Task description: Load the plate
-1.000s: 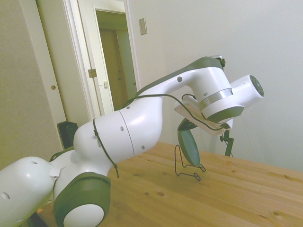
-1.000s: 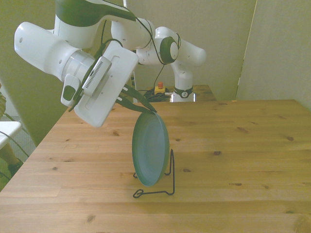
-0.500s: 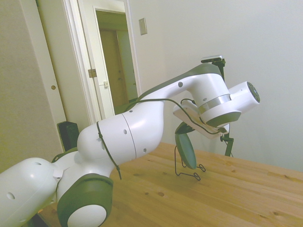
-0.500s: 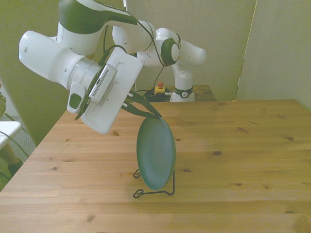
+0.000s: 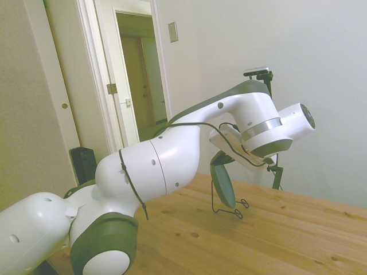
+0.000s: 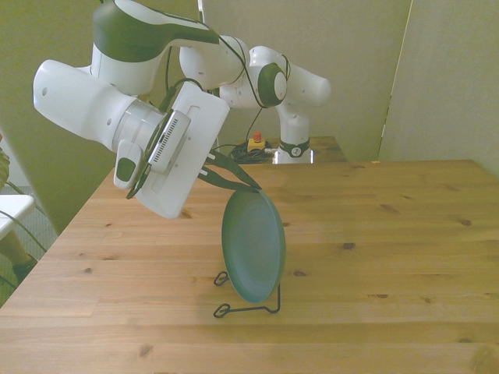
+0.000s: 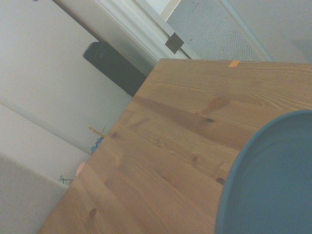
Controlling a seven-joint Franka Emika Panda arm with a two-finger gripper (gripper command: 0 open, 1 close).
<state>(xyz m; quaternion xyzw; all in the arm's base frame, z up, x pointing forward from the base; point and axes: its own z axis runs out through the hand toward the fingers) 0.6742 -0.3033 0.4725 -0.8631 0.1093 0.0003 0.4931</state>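
Just below the pincer (image 6: 251, 185), the plate (image 6: 253, 245) stands on edge in the thin black wire stand (image 6: 248, 308), its top rim pinched between the two dark fingers (image 6: 226, 170), which are clamped together on it. From the front view the plate's teal face shows nearly whole and tips a little toward that view's right, while its lower edge sits down among the wires of the stand; whether it rests fully in the stand or only touches it cannot be made out. In the side view the same plate (image 5: 222, 184) appears as a narrow, slanted oval hanging under the pincer (image 5: 218, 161), with the wire stand (image 5: 228, 207) directly beneath it on the wooden table (image 5: 275, 235). The white wrist housing rises up and away from the pincer toward the front view's left, tilted so that the fingers reach down at an angle to the rim. The wrist view shows a curved part of the plate (image 7: 273, 180), blue-grey and matte with a low raised edge, close to the lens, and past it the bare boards of the table (image 7: 161, 161) running out to a corner. Beyond that corner, well apart from the pincer, stands a dark box-like object (image 7: 114, 66) on the floor beside a white door frame (image 7: 141, 29).
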